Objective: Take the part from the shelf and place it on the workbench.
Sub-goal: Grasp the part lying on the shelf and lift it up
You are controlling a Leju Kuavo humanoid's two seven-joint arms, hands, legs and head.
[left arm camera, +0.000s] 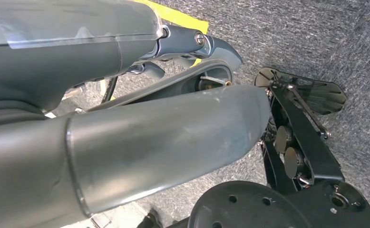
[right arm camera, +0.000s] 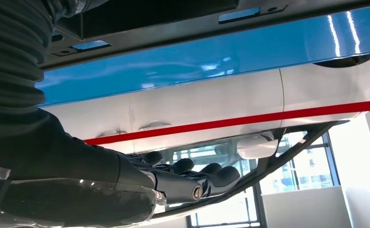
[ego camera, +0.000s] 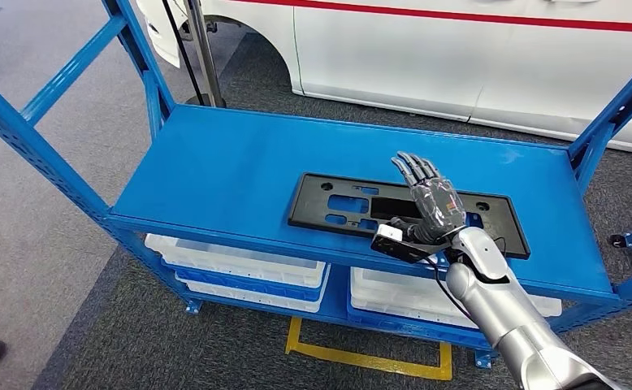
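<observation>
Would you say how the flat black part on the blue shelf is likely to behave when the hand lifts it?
The black part looks like thin moulded plastic with cut-outs, so probably light and slightly flexible. Lying flat on the glossy blue shelf, it may slide before lifting. Being long, it could sag or tilt if the right hand grips one end.

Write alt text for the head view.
The robot's right hand, fingers extended, hovers over a flat black part lying on a blue shelf. White bins sit below, and a white vehicle stands behind.

Part (ego camera: 353, 203): flat black rectangular plastic panel with cutouts and holes, lying flat on the blue shelf (ego camera: 231, 171), toward its front right.
</observation>
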